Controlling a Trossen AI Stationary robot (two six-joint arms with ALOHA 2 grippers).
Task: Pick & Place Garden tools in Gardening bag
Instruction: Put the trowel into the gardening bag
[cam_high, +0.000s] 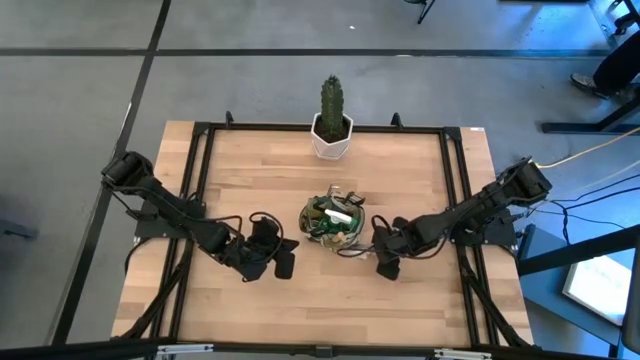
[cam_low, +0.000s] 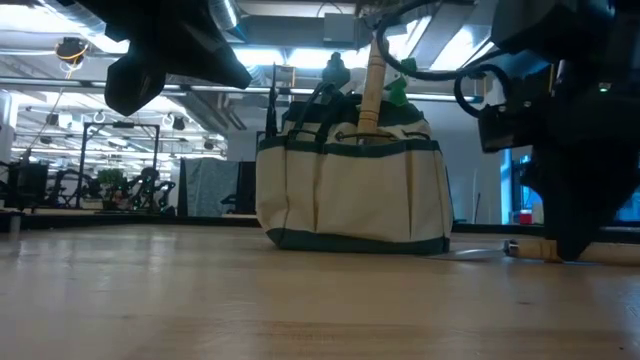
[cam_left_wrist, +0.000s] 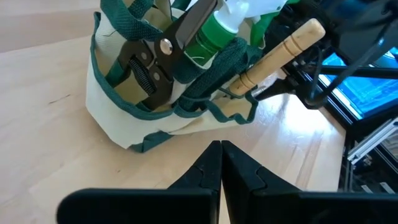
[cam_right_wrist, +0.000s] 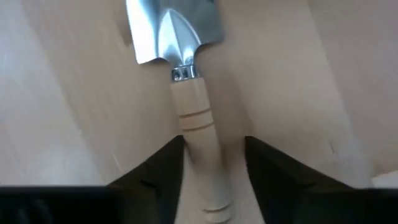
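The olive-and-tan gardening bag (cam_high: 332, 222) stands upright just before the cactus pot (cam_high: 331, 139), holding shears (cam_left_wrist: 155, 56), sprayer (cam_left_wrist: 214, 34) and a wooden-handled tool (cam_left_wrist: 280, 53). The trowel (cam_right_wrist: 186, 74) lies flat on the table beside the bag.

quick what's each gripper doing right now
Left gripper: shut, holding nothing, beside the gardening bag.
Right gripper: open around the trowel handle, on the table.

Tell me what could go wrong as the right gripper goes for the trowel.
1. The right gripper straddles the trowel handle around its middle; the metal blade may droop or swing on lifting.
2. The bag already holds shears, a sprayer and a wooden handle, so the trowel could snag or tip the soft bag.
3. The left gripper, shut, waits close to the bag; crowding is possible.
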